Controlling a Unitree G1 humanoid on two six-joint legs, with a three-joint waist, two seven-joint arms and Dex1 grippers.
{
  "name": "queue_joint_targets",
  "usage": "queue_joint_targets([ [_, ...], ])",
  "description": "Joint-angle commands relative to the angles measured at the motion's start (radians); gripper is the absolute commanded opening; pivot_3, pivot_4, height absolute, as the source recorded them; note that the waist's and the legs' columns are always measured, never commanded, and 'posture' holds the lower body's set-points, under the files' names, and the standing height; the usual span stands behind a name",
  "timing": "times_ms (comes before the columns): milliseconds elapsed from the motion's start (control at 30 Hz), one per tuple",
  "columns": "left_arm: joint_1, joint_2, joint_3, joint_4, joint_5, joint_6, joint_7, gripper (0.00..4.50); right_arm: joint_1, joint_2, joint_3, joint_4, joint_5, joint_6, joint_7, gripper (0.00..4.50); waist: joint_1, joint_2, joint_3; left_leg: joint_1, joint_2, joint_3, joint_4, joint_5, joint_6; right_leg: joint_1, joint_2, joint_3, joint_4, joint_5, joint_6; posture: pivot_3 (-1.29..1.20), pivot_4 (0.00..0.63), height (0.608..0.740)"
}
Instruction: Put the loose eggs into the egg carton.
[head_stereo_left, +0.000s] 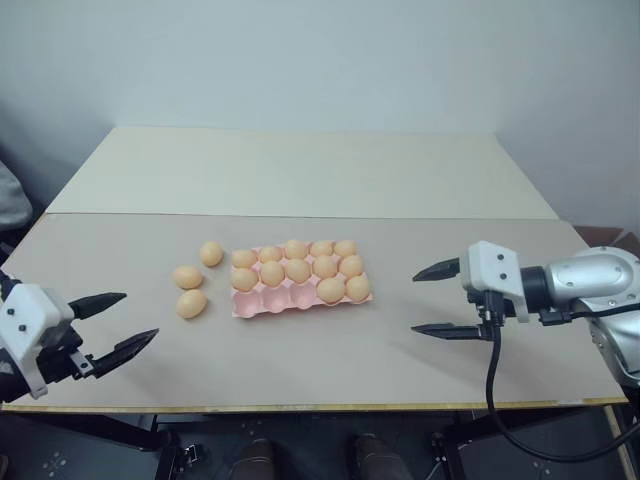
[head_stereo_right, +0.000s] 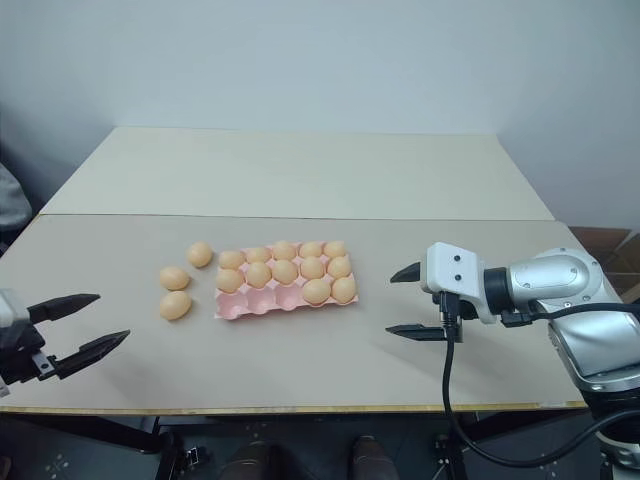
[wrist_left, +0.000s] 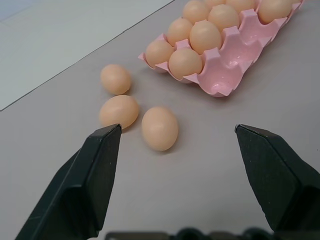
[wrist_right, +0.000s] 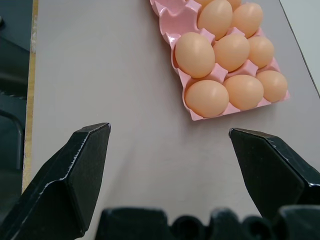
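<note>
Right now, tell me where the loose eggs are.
In the left eye view, three loose eggs lie on the table just left of the carton, between it and the open left gripper.

Smooth matt eggs (head_stereo_left: 190, 303), moulded pink plastic carton (head_stereo_left: 262, 302), matt table (head_stereo_left: 330, 350), black plastic-looking claws.

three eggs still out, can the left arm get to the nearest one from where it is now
Probably yes. The left gripper is open and empty, and the nearest loose egg lies on bare table between it and the carton. Nothing stands in between; the two other loose eggs lie beyond it.
</note>
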Motion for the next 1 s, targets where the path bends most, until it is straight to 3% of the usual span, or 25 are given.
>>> queue_joint_targets([
  [33, -0.031, 0.009, -0.036, 0.008, 0.010, 0.014, 0.037, 3.92, -0.004, -0.023, -0.030, -0.026, 0.009, 0.003, -0.020, 4.40, 0.000, 0.000, 0.000, 0.000, 0.000, 0.000, 0.000, 0.000, 0.000, 0.000, 0.000, 0.000, 0.000, 0.000, 0.000, 0.00, 0.150, 0.740],
  [433, -0.206, -0.051, -0.287, 0.103, 0.083, 0.108, 0.236, 3.92, 0.011, -0.034, -0.008, -0.047, 0.005, 0.015, -0.055, 4.40, 0.000, 0.000, 0.000, -0.001, 0.000, 0.000, 0.000, 0.004, 0.006, 0.000, 0.000, 0.000, 0.000, 0.000, 0.000, 0.00, 0.150, 0.740],
  [1000, -0.455, -0.108, -0.491, 0.385, 0.153, 0.068, 0.253, 3.92, 0.067, -0.057, -0.054, -0.125, 0.021, 0.072, -0.121, 4.40, 0.008, 0.000, 0.000, -0.001, -0.001, 0.000, 0.000, 0.004, 0.007, 0.001, 0.000, 0.000, 0.000, 0.001, 0.000, 0.00, 0.150, 0.740],
])
